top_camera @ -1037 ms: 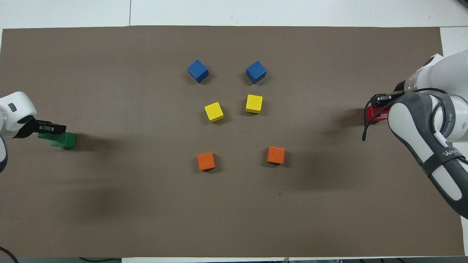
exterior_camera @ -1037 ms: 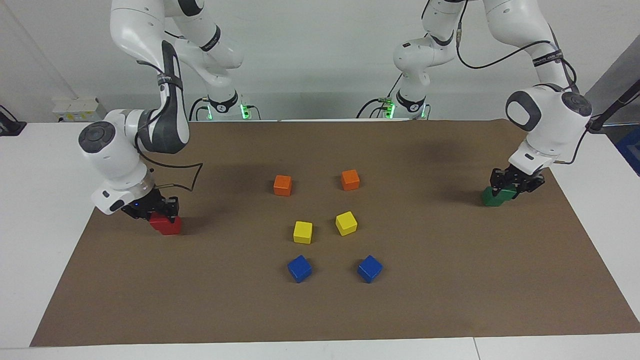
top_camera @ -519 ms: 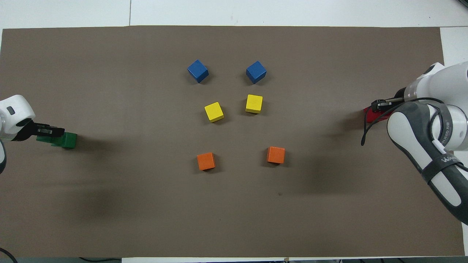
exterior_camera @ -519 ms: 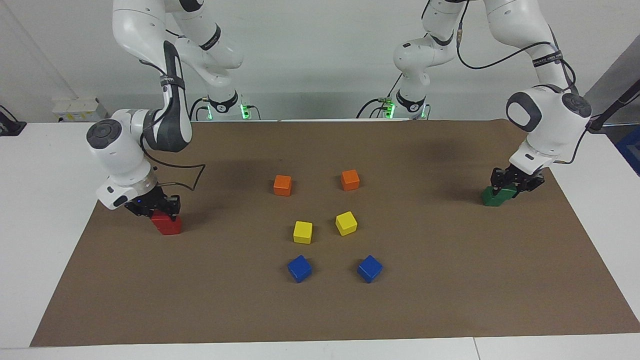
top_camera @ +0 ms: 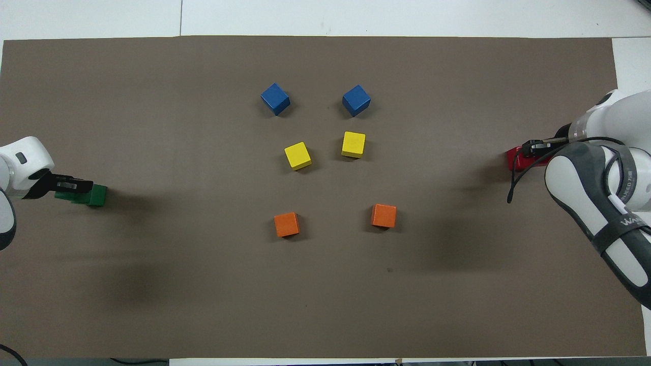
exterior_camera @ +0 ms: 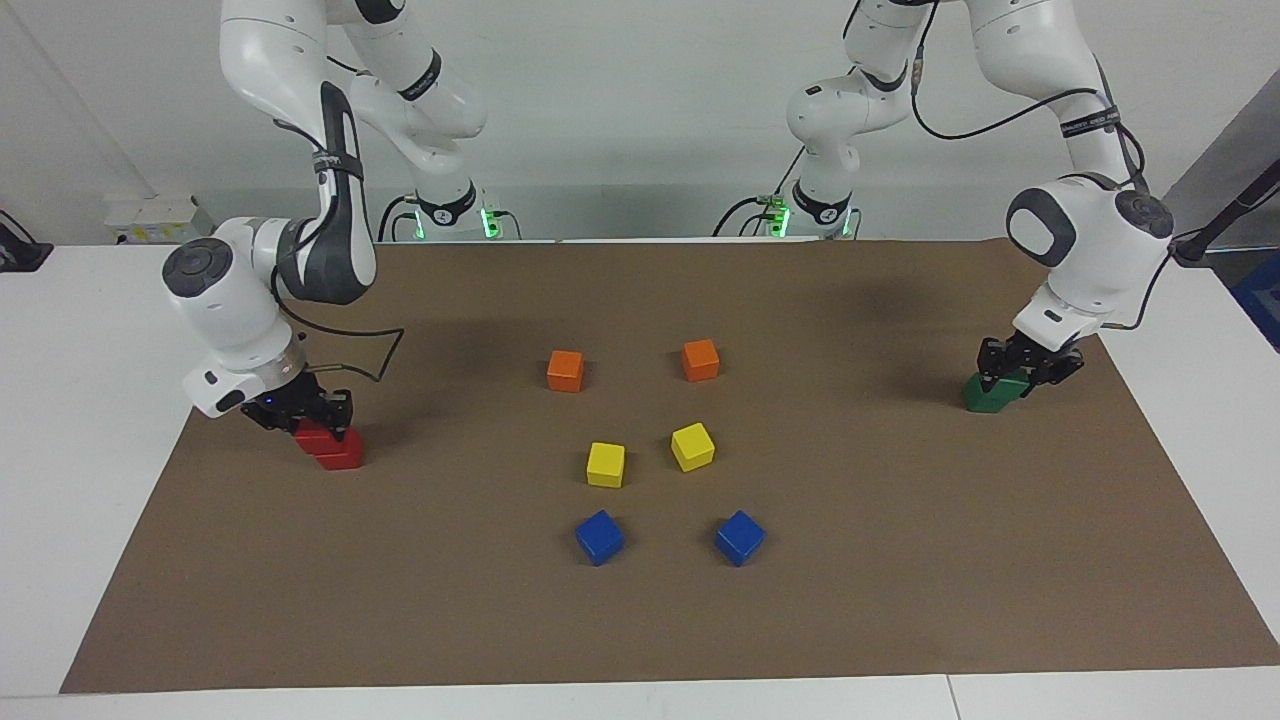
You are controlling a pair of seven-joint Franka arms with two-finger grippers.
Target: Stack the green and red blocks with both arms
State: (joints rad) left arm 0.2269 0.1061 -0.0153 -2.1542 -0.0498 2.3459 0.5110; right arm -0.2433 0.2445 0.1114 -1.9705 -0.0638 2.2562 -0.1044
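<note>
My right gripper (exterior_camera: 316, 424) is shut on a red block (exterior_camera: 314, 438). It holds that block on or just above a second red block (exterior_camera: 343, 456) at the right arm's end of the brown mat (exterior_camera: 900, 560). My left gripper (exterior_camera: 1022, 368) is shut on a green block (exterior_camera: 1008, 382), on or just above a second green block (exterior_camera: 984, 400) at the left arm's end. In the overhead view the left gripper (top_camera: 72, 184) covers part of the green pair (top_camera: 94, 195), and the right gripper (top_camera: 532, 149) covers most of the red pair (top_camera: 514, 158).
In the middle of the mat stand two orange cubes (exterior_camera: 565, 370) (exterior_camera: 701, 359) nearest the robots. Two yellow cubes (exterior_camera: 605, 465) (exterior_camera: 692, 446) stand farther out, and two blue cubes (exterior_camera: 599, 537) (exterior_camera: 740, 537) farthest. White table shows around the mat.
Both grippers have come down slightly with their blocks. The held red block now shows offset from the red block under it. The middle cubes have not moved.
</note>
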